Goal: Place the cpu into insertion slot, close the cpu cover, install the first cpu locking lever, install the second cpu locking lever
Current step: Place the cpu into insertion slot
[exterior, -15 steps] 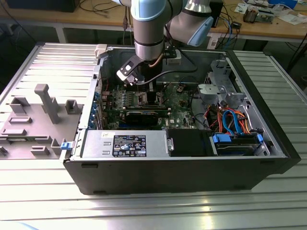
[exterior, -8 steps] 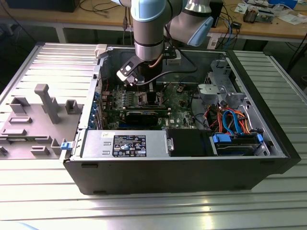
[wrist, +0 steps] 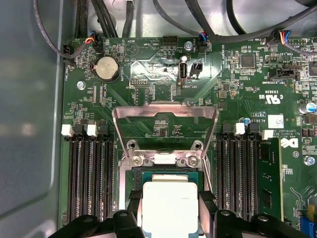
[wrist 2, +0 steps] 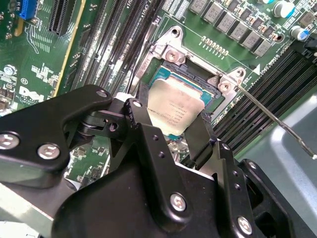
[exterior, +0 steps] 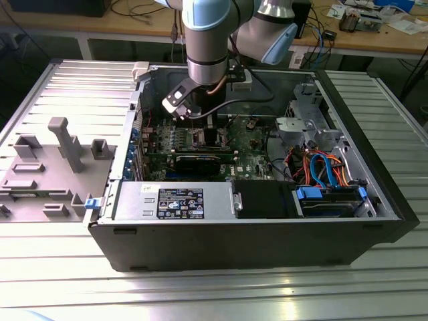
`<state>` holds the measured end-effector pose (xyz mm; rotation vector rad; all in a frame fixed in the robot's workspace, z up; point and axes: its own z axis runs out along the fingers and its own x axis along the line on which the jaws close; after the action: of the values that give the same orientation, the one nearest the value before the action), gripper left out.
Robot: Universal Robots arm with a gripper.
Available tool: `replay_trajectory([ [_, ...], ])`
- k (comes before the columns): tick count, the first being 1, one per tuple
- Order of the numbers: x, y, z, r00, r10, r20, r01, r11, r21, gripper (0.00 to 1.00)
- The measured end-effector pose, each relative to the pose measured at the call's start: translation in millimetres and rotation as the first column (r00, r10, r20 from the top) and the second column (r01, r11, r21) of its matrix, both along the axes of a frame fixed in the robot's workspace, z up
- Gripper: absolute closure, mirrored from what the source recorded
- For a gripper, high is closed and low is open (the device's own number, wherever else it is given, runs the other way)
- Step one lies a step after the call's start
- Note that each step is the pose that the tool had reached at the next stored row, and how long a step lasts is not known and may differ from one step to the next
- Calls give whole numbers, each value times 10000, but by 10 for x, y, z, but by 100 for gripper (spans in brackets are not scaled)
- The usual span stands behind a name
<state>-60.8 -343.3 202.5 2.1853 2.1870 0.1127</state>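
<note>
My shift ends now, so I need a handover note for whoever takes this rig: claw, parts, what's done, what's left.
The claw is shut on the cpu, right over the insertion slot; seated or not, I cannot tell. The cpu cover stands swung open. One locking lever sticks out unlatched. Done: cpu brought to the slot. Left: closing the cover, both levers.

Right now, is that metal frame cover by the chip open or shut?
Open: in the first wrist view the cpu cover is swung up and back, not lying over the cpu.
</note>
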Motion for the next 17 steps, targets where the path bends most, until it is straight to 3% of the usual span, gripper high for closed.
replay_trajectory([
  [17, -1, 40, -37, 10000, -22, 0, 22, 10000, -1, 46],
])
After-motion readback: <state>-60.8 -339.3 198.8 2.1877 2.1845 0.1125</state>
